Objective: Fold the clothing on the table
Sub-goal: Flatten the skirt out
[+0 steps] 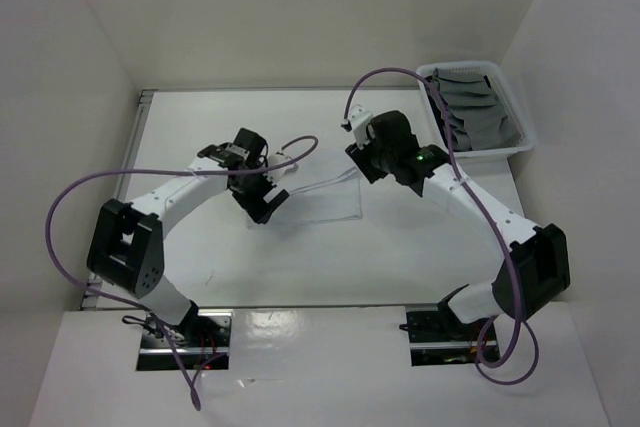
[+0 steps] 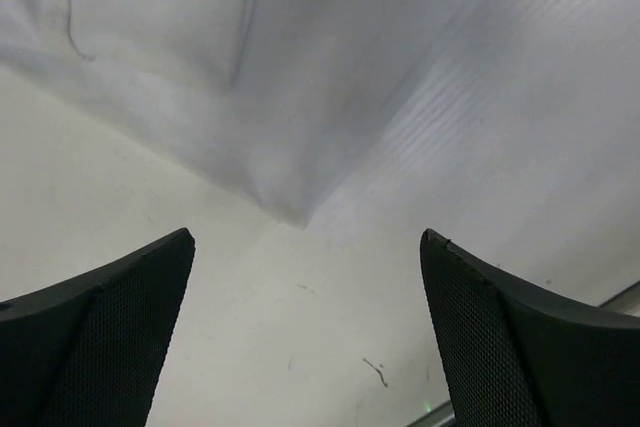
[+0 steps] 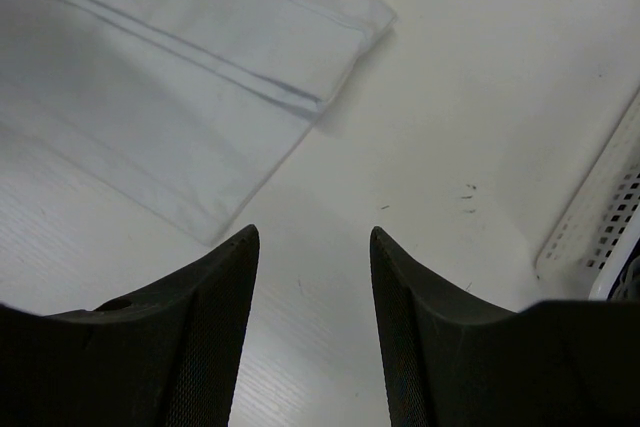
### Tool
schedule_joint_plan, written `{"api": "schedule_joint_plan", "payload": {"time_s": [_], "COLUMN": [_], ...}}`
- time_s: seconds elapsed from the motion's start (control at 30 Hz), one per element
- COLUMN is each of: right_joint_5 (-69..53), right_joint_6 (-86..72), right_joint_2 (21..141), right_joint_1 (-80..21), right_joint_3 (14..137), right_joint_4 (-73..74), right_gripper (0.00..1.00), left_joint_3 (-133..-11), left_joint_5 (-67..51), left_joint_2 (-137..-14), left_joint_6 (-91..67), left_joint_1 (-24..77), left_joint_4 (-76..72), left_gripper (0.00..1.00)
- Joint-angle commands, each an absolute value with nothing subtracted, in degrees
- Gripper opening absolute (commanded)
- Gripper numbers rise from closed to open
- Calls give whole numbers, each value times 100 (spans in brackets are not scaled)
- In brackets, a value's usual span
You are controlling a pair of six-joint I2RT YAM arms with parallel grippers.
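The two arms are bolted side by side at the near edge of the table [image 1: 330, 267], and both reach inward toward its middle. The left arm [image 1: 170, 197] bends in from the near left corner. It ends with the left gripper [image 1: 264, 203] at the left end of the clothing [image 1: 320, 197]. In its wrist view the fingers [image 2: 110, 327] are spread wide with only bare tabletop between them. A corner of the white fabric lies just ahead of the tips and apart from them.

The right arm [image 1: 485, 209] comes in from the near right corner, and the right gripper [image 1: 362, 163] hangs by the right end of the clothing. Its fingers [image 3: 200, 327] stand partly apart and grip nothing. Bare table shows in the gap, and the fabric's folded end lies ahead of them and to the left.

The clothing is a white piece lying flat as a rough rectangle in the middle of the table, between the two grippers. Stacked layers and a stitched edge show at its right end. It is white on a white top, so what sort of garment it is cannot be told.

Farther off, in the far right corner of the table, a white basket [image 1: 495, 150] holds grey cloths [image 1: 478, 112] packed in a row.
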State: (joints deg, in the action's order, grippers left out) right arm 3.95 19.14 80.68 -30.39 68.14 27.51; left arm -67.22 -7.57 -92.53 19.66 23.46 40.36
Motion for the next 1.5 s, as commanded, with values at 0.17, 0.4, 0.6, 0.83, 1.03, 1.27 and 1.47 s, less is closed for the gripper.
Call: {"api": "schedule_joint_plan", "payload": {"time_s": [0.17,0.4,0.6,0.83,1.03,1.27,1.47], "right_joint_5": [519,641,642,694,642,747,747], "right_joint_6": [1969,1969,1916,1916,1916,1916,1916], "right_joint_2": [7770,8243,8901,9308,9308,9255,9255], "right_joint_1": [-3120,-3120,-3173,-3173,-3173,-3173,-3173], "right_joint_3": [6750,6864,6987,7093,7031,7031,6979], "right_joint_4": [2883,2646,2382,2206,2101,2101,2048], "right_gripper": [54,51,46,43,43,43,43], "left_joint_3": [-6417,-6073,-6590,-7075,-7075,-7075,-7014], "left_joint_5": [18,536,536,378,378,211,272], "left_joint_2": [-7754,-8612,-9797,-10301,-10432,-10670,-10617], "left_joint_6": [2101,1969,1557,1292,1239,1187,1239], "left_joint_1": [2338,2399,2399,2399,2399,2399,2399], "left_joint_4": [3693,2541,2320,2268,2048,2259,2417], "left_gripper": [100,98,95,89,84,80,75]}}
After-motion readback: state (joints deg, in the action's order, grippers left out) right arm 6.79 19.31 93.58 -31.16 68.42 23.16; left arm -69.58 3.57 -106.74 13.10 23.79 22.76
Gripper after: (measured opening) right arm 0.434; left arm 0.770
